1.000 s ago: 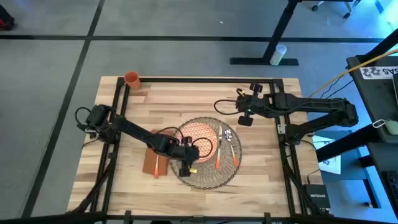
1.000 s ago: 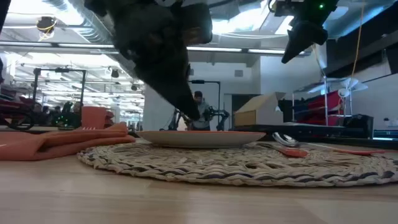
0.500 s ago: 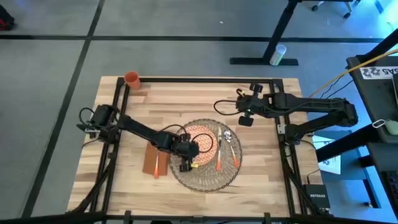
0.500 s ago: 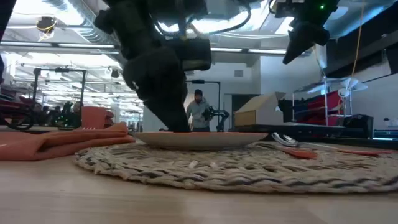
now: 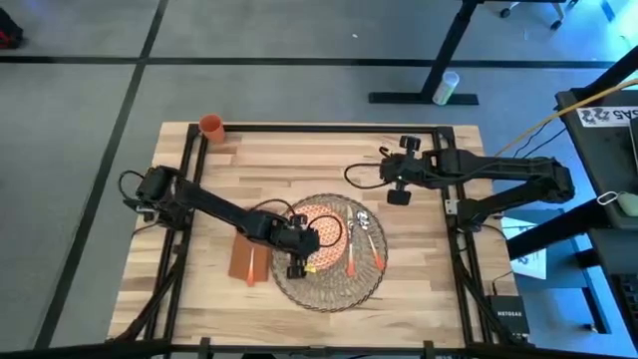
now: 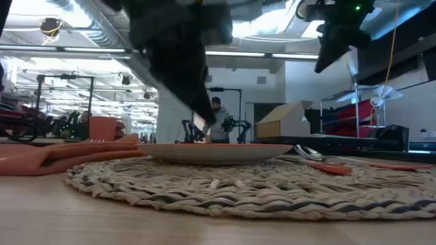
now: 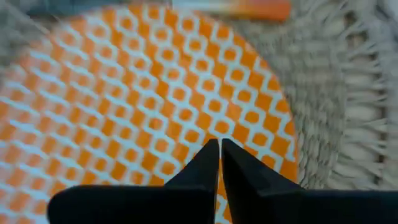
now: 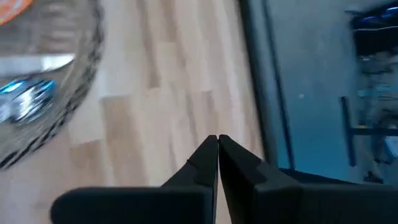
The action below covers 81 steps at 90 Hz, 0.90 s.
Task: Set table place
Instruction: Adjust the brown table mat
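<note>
The place, a round woven straw mat (image 5: 334,286) (image 6: 238,187), lies flat on the wooden table (image 5: 419,289). An orange-patterned plate (image 5: 329,217) (image 6: 218,151) (image 7: 124,93) rests on the mat. My left gripper (image 5: 311,242) (image 7: 219,144) is shut, its tips over the plate's near part. In the low view the left gripper (image 6: 206,121) ends a little above the plate's rim. My right gripper (image 5: 397,187) (image 6: 323,61) (image 8: 217,140) hangs shut, high above the table beyond the mat's far right rim.
Orange-handled cutlery (image 5: 364,244) lies on the mat to the right of the plate. A rust-orange napkin (image 5: 244,261) (image 6: 68,153) lies left of the mat. An orange cup (image 5: 211,125) stands at the far left corner. Black frame rails (image 5: 454,249) run along the table's sides.
My left gripper has dipped onto the plate and then risen a little off it. The mat, with the plate and cutlery on it, has slid a short way toward the table's near edge.
</note>
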### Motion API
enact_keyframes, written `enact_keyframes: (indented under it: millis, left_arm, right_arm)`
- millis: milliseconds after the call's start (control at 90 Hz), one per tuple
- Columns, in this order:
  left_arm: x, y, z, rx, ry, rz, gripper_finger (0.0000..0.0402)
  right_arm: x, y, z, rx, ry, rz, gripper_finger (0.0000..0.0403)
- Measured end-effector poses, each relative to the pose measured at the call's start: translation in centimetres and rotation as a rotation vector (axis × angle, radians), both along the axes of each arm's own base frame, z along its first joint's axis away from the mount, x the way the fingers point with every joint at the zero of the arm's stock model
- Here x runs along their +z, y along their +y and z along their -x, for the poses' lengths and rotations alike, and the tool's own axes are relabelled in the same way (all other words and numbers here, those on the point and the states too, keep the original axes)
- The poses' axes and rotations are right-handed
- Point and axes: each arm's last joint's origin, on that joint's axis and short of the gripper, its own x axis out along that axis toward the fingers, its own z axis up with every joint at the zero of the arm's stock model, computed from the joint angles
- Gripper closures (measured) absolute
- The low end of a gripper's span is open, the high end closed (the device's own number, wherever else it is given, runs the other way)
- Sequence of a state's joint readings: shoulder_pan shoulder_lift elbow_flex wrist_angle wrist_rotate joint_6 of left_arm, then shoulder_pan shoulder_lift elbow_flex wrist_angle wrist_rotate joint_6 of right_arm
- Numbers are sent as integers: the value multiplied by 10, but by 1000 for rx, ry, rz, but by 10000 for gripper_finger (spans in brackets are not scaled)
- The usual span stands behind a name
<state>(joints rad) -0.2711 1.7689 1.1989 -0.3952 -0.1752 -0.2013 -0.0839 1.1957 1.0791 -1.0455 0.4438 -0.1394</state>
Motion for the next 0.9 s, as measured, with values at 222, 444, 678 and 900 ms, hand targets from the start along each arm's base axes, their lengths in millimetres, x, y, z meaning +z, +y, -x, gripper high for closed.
enact_keyframes:
  millis: [222,444,678,900]
  left_arm:
    - [24,-21,32,-50,88,-4,401]
    - [8,-39,57,-26,229,-4,401]
    - [-15,-39,60,-21,189,51,402]
    - [-40,-38,65,13,114,138,402]
  right_arm:
    - [-49,24,8,123,115,-170,402]
    - [-104,54,14,201,66,-375,402]
    - [-120,82,19,211,-1,-492,402]
    - [-130,106,19,245,42,-521,403]
